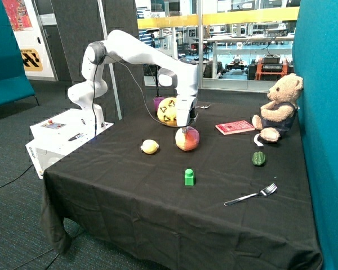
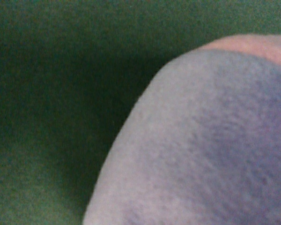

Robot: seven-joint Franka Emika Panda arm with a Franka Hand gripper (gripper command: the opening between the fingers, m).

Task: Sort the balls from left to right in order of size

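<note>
A red-and-yellow ball (image 1: 187,139) sits on the black tablecloth (image 1: 158,191) near the middle of the table. My gripper (image 1: 183,127) is right on top of it, touching or nearly touching. A small yellow lemon (image 1: 150,147) lies beside it, toward the robot's base. A larger yellow ball with black marks (image 1: 168,111) sits behind the gripper. In the wrist view a rounded pale ball surface (image 2: 201,150) with a reddish edge fills most of the frame, very close.
A green block (image 1: 188,176) stands in front of the balls. A fork (image 1: 251,196), a small green object (image 1: 258,158), a pink book (image 1: 235,127) and a teddy bear (image 1: 279,108) are toward the teal wall. A purple cup (image 1: 159,103) stands behind the large ball.
</note>
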